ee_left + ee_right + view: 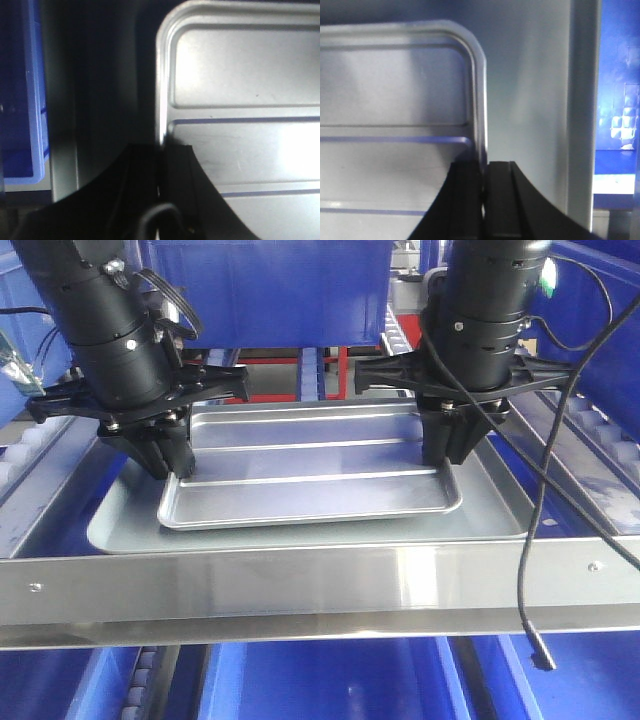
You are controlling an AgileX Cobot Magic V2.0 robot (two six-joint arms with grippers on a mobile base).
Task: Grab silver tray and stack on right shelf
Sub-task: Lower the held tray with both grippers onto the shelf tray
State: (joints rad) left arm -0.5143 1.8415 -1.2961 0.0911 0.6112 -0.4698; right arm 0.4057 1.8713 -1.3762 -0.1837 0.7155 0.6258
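1. The silver tray was seen lying inside a larger grey tray on the right shelf, behind the shelf's steel front bar; blue bins were seen around and below, and a loose black cable hung across the right side.
2. Both arms were pointed steeply down. The left gripper was clamped on the tray's left rim, the right gripper on its right rim.
3. Two trays and two grippers were counted.

A steel roller shelf with a brushed front bar carries a wide grey tray; a smaller silver tray lies inside it.
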